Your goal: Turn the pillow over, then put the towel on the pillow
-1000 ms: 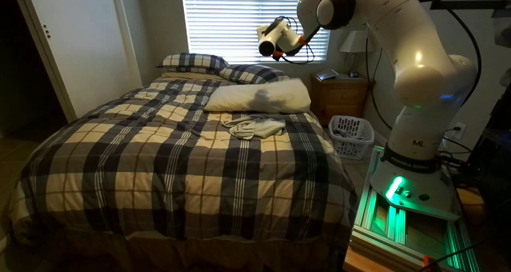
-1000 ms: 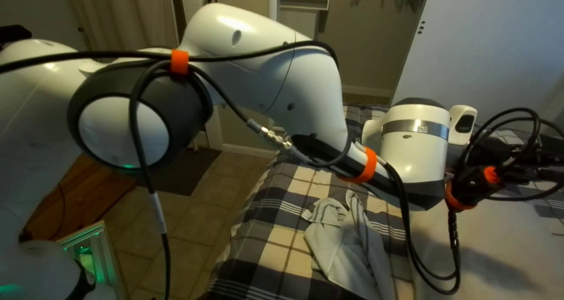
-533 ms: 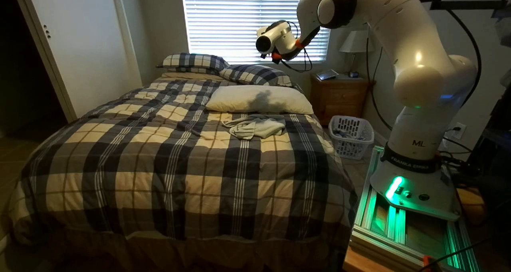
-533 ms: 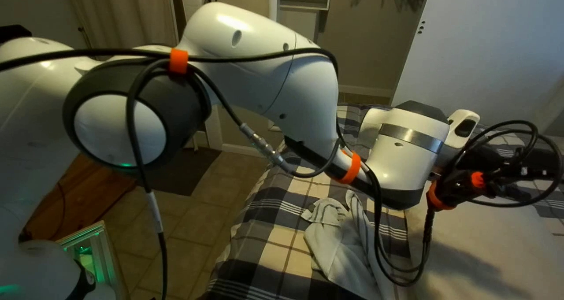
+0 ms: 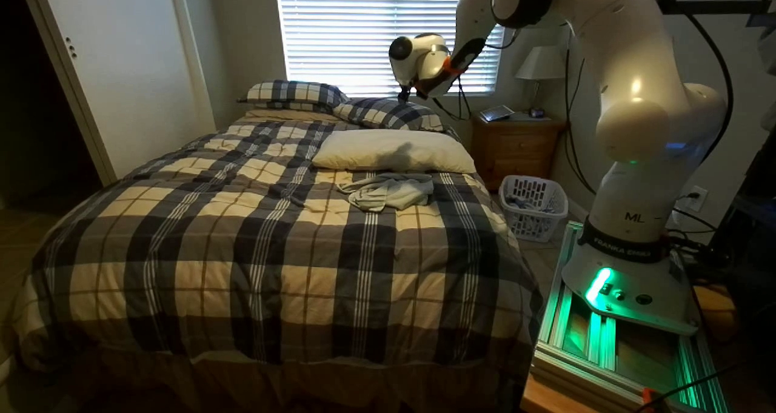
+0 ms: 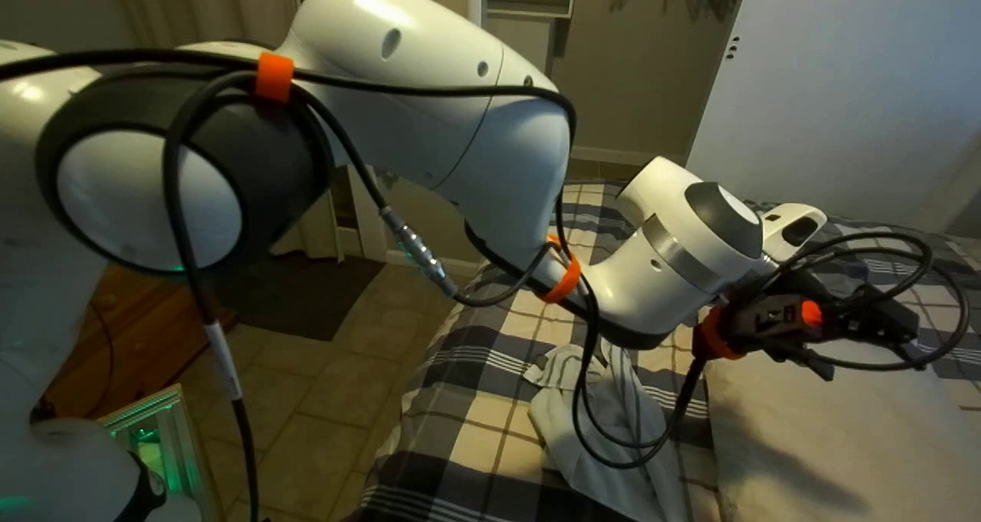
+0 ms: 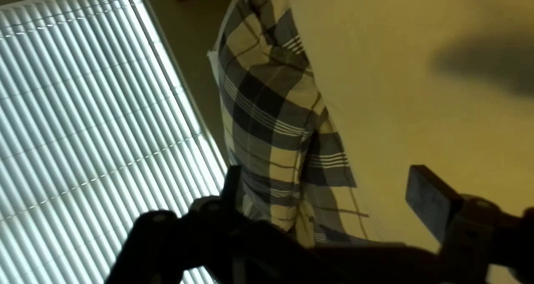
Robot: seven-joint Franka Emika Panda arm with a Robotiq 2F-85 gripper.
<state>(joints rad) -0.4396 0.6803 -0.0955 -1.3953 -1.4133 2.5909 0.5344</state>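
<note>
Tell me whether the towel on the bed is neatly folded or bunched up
Bunched up: in both exterior views the towel lies rumpled on the plaid bedspread, with uneven edges and loose folds.

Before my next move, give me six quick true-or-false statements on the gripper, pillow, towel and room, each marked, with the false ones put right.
1. The gripper is open. True.
2. The white pillow lies on the plaid bedspread. True.
3. The towel is spread on top of the white pillow. False: it lies rumpled on the plaid bedspread, beside the white pillow.
4. A shadow falls on the white pillow. True.
5. The white basket stands on top of the wooden nightstand. False: it stands on the floor.
6. The blinds are drawn up to the top. False: they hang lowered.
</note>
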